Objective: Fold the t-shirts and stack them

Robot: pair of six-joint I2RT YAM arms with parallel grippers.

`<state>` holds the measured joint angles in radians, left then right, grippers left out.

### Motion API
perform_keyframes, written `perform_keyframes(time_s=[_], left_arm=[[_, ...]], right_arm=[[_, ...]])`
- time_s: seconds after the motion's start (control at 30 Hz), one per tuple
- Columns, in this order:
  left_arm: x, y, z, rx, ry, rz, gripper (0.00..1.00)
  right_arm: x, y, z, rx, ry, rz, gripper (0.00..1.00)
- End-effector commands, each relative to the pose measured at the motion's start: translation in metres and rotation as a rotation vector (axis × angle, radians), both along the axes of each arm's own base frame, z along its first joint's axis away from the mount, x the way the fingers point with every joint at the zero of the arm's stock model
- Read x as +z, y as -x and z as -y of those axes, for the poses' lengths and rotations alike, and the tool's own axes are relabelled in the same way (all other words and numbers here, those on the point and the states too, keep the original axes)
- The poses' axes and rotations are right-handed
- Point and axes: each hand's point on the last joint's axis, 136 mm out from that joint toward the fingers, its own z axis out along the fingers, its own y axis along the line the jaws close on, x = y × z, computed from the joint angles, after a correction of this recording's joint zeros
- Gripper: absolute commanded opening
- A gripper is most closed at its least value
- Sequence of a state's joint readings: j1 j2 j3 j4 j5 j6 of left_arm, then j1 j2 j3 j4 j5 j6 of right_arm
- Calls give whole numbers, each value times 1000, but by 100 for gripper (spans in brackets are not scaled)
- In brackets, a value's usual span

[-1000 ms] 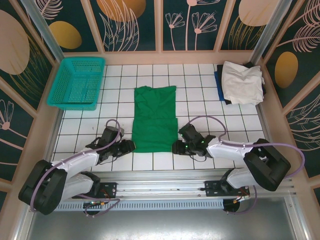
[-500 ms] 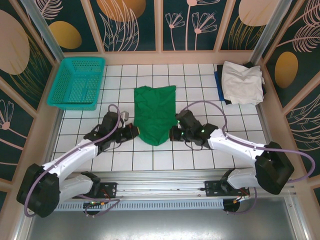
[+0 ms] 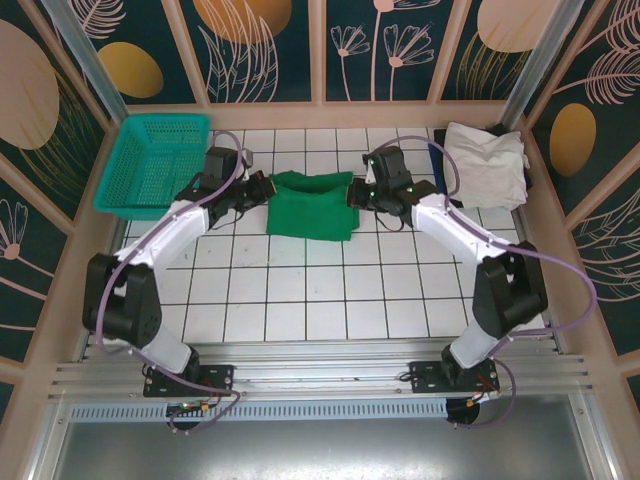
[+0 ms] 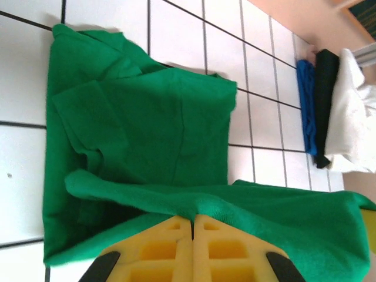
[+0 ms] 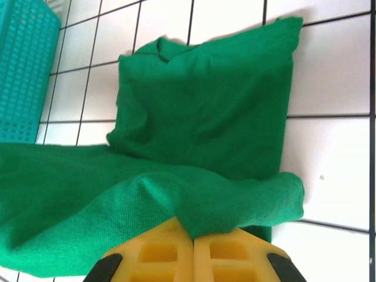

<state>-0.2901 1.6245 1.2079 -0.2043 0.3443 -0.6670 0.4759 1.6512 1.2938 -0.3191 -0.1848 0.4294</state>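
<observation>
The emerald green t-shirt (image 3: 312,205) lies folded over on itself at the far middle of the tiled table. My left gripper (image 3: 262,187) is shut on its left hem corner, and the cloth (image 4: 147,153) drapes from between the yellow fingers (image 4: 167,247). My right gripper (image 3: 352,193) is shut on the right hem corner, with green cloth (image 5: 200,123) bunched at its yellow fingers (image 5: 220,252). Both pinched corners hang over the shirt's far half. A pile of other t-shirts (image 3: 485,165), off-white on top of blue and black, sits at the far right.
A teal mesh basket (image 3: 155,165) stands at the far left, close to my left arm. Patterned wall panels (image 3: 320,50) close off the back and sides. White tiles (image 3: 320,300) stretch from the shirt to the near rail.
Both grippers have carried the shirt's near hem from the front of the table up and over to the far end, folding the shirt in half. Both arms now reach far forward.
</observation>
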Motion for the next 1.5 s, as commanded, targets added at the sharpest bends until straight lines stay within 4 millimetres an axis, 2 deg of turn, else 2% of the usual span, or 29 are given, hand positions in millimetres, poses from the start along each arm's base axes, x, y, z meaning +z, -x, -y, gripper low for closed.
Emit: perform_keyframes(time_s=[0.0, 0.03, 0.07, 0.33, 0.37, 0.4, 0.43, 0.47, 0.5, 0.57, 0.6, 0.63, 0.73, 0.8, 0.9, 1.0, 1.13, 1.3, 1.37, 1.47], left_arm=[[-3, -20, -12, -3, -18, -7, 0], [0, -26, -15, 7, -17, 1, 0], [-11, -35, -21, 28, -24, -20, 0], [-49, -90, -31, 51, -44, -85, 0], [-52, -96, -33, 58, -53, -90, 3], [-58, -103, -36, 70, -65, -103, 14], [-61, -110, -38, 73, -76, -104, 27], [-63, -115, -41, 83, -92, -104, 36], [-67, -120, -47, 102, -119, -116, 40], [-65, -128, -54, 114, -153, -112, 53], [-63, -131, -57, 121, -170, -108, 60], [-59, -132, -59, 126, -185, -97, 62], [-48, -129, -51, 98, -152, -55, 62], [-44, -124, -29, 41, -105, -18, 62], [-58, -122, 6, -45, -96, -23, 59], [-82, -126, 24, -95, -65, -63, 53], [-117, -137, 12, -53, -135, -110, 52], [-153, -146, -16, 26, -166, -178, 47], [-158, -147, -21, 35, -171, -187, 46], [-151, -149, -18, 24, -157, -169, 48]], right_arm=[[10, -21, -7, 69, -42, 18, 0], [9, -27, -8, 77, -42, 17, 0], [6, -36, -8, 76, -42, 15, 0], [-34, -97, -11, 81, -69, -63, 0], [-38, -104, -12, 81, -67, -67, 0], [-45, -111, -11, 78, -64, -78, 1], [-51, -119, -10, 69, -59, -88, 9], [-54, -126, -8, 63, -56, -90, 13], [-59, -133, -6, 58, -54, -98, 19], [-56, -146, -2, 41, -34, -91, 31], [-53, -152, 1, 26, -12, -79, 32], [-48, -156, 6, 5, 13, -65, 32], [-34, -152, 9, -32, 65, -11, 33], [-29, -140, -5, -11, 77, 43, 36], [-40, -127, -37, 76, -21, 50, 36], [-66, -129, -52, 104, -38, 4, 34], [-101, -140, -50, 85, 1, -34, 33], [-138, -147, -32, 47, 44, -94, 31], [-148, -141, -28, 43, 53, -120, 31], [-159, -122, -23, 46, 63, -157, 30]])
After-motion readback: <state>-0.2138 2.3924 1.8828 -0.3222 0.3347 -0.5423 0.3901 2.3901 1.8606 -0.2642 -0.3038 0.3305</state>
